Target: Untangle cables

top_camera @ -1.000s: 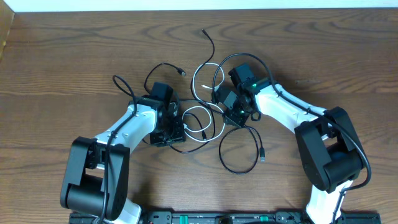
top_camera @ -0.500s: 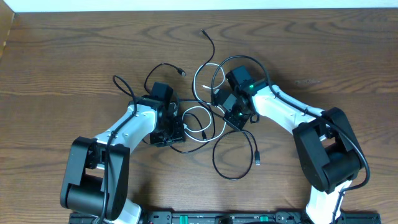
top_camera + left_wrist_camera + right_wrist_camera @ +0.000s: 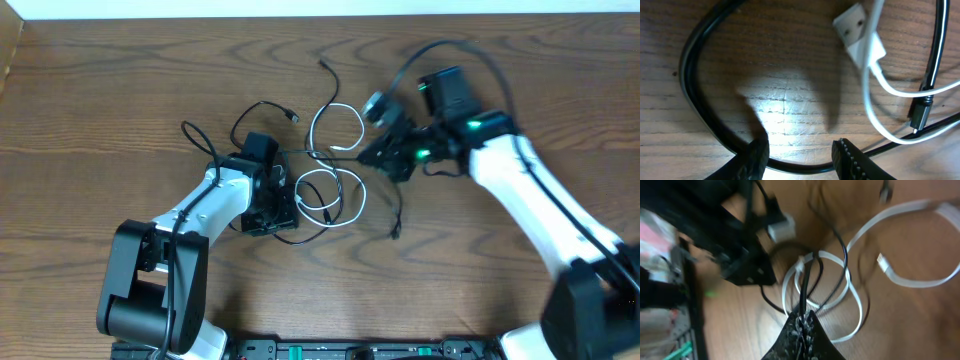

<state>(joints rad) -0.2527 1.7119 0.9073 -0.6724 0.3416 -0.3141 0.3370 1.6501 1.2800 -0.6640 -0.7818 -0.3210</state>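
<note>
The cables lie tangled at mid-table: a white cable (image 3: 335, 130) in two loops and thin black cables (image 3: 262, 108) around it. My right gripper (image 3: 383, 158) is raised above the table and shut on one black cable (image 3: 397, 205), which hangs from it down to a plug end. In the right wrist view that black cable (image 3: 805, 287) runs straight out of my closed right gripper (image 3: 804, 322), above the white loops (image 3: 852, 292). My left gripper (image 3: 800, 155) is low over the wood and open, with a black cable (image 3: 695, 95) lying across between its fingers. A white plug (image 3: 858, 31) lies just ahead of it.
Another thin black cable (image 3: 335, 72) trails toward the back of the wooden table (image 3: 120, 80). The left arm (image 3: 215, 195) rests low beside the tangle. The right arm (image 3: 530, 190) stretches over the table's right half. A black plug (image 3: 920, 112) lies by the white cord.
My right gripper has shut on a black cable, then risen, drawing the cable's front loop up off the table. The left arm has not moved.
</note>
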